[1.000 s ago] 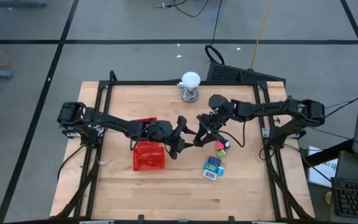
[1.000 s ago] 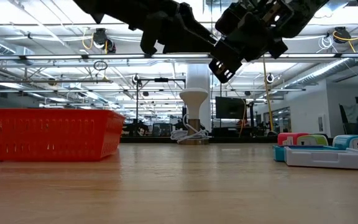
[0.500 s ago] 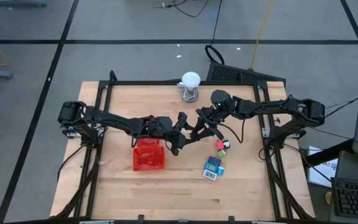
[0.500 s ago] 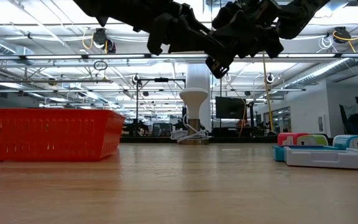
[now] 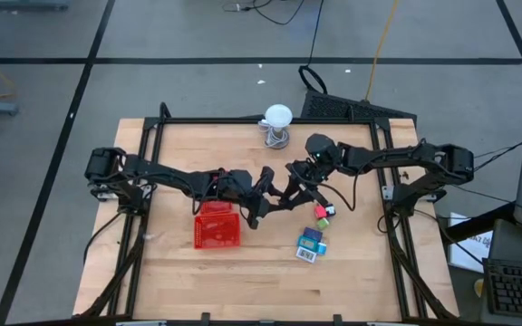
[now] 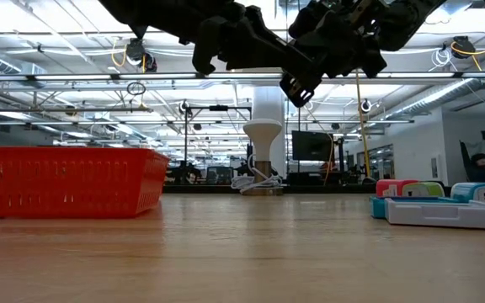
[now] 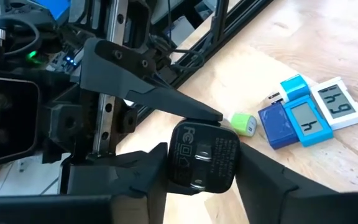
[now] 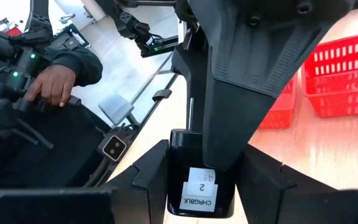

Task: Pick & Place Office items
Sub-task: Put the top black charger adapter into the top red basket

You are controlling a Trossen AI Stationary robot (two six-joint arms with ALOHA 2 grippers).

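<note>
Your two arms reach toward each other above the table's middle, where the left gripper (image 5: 263,194) and right gripper (image 5: 295,186) meet, both closed on one black charger block (image 7: 202,156) held in the air between the red basket (image 5: 217,225) and the loose office items (image 5: 314,234) on the wood. Each wrist view shows the block pinched between that arm's fingers, though from above you can hardly make it out.
</note>
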